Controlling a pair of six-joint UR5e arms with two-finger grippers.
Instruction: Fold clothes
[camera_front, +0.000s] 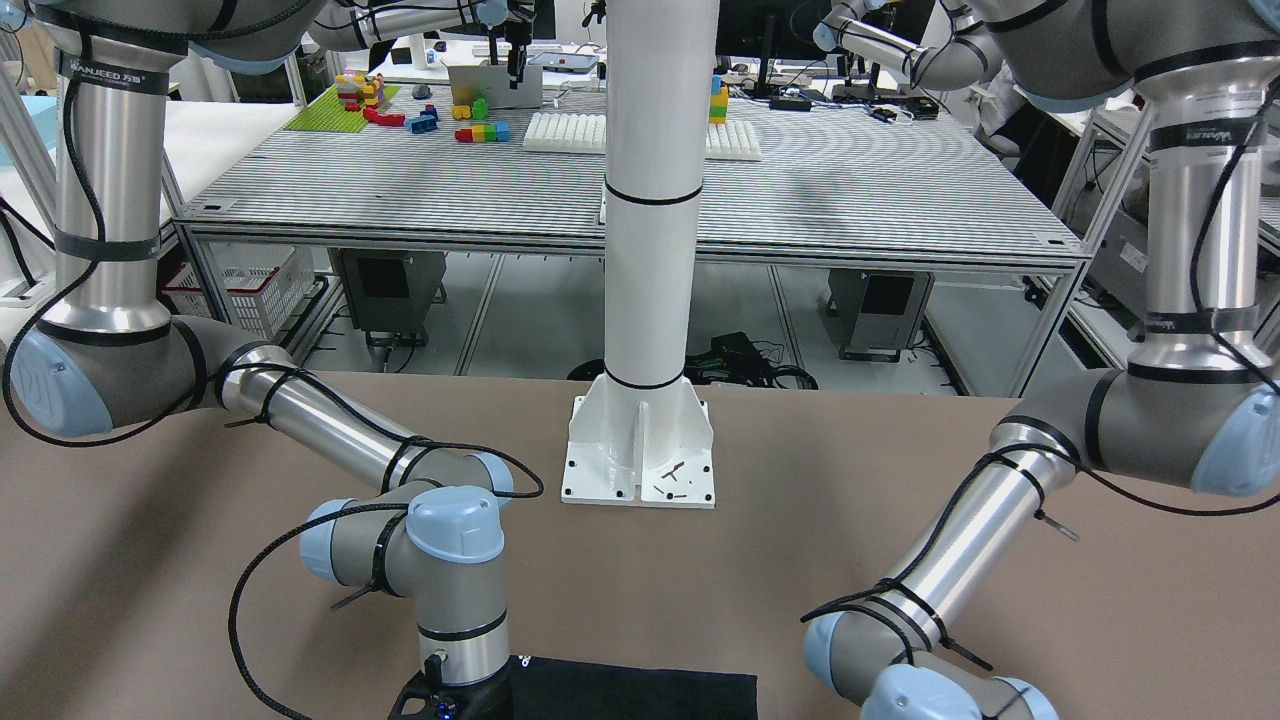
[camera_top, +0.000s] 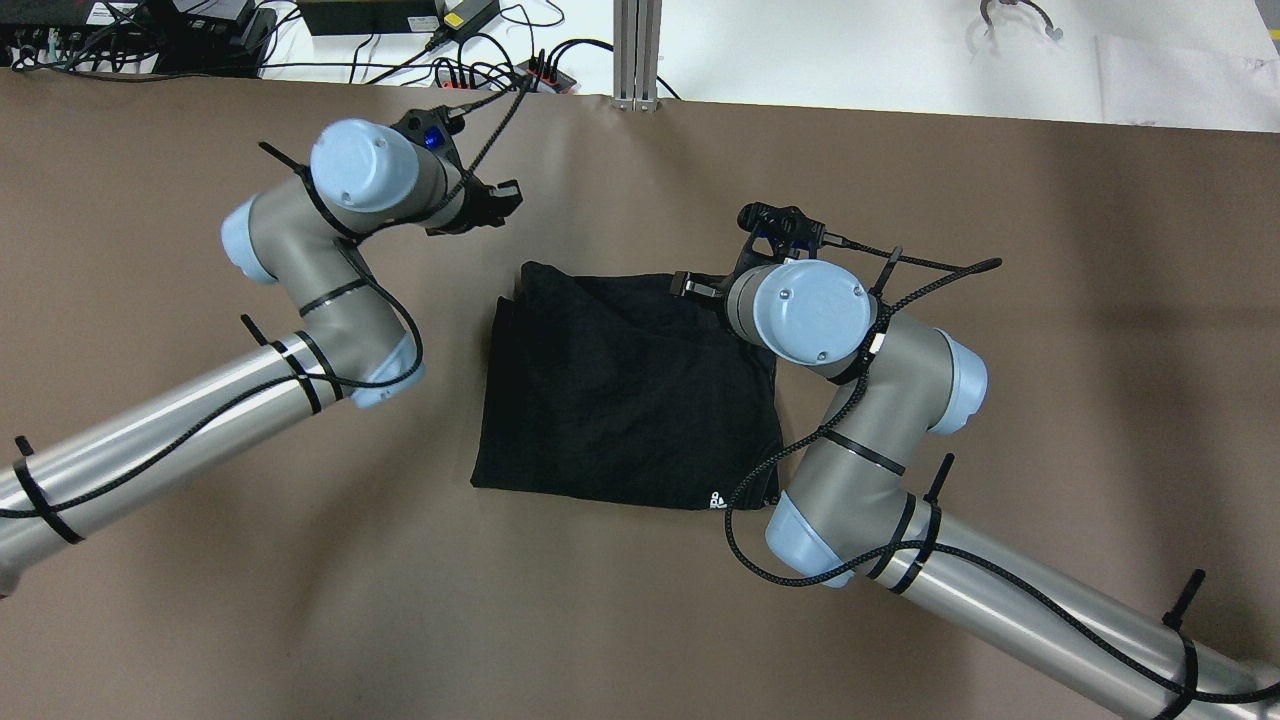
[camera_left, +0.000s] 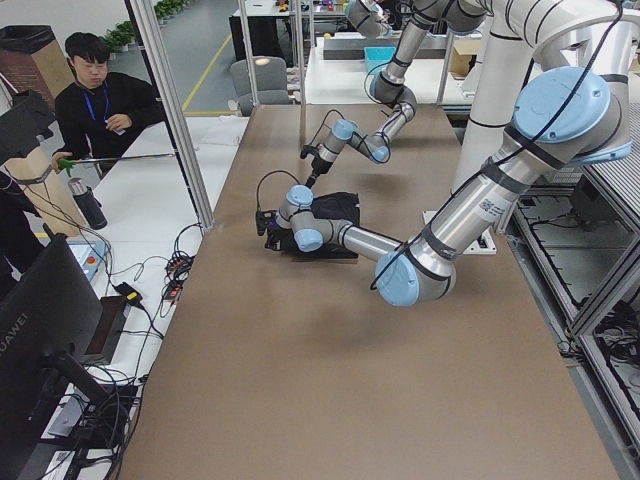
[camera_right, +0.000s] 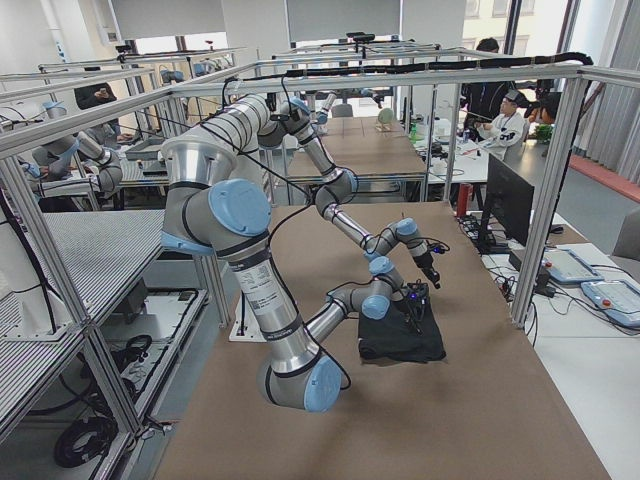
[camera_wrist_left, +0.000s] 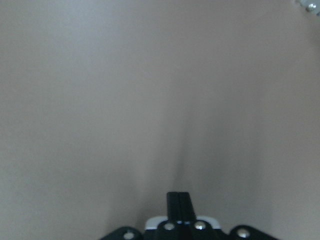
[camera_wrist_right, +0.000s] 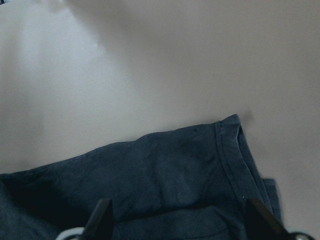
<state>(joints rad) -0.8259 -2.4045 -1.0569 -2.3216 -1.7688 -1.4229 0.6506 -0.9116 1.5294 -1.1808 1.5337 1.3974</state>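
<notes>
One black garment (camera_top: 620, 390) bears a white, perhaps illegible mark (camera_top: 718, 498).

2 silver arms (camera_top: 150, 440), grey joints (camera_top: 330, 250), pale-blue caps (camera_top: 815, 310), black braided cables (camera_front: 231, 610) zip-tied on.

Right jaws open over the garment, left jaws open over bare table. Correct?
No. The left gripper has its jaws shut, pressed together in the left wrist view. The rest holds: it is over bare table, and the right gripper is open over the garment.
</notes>
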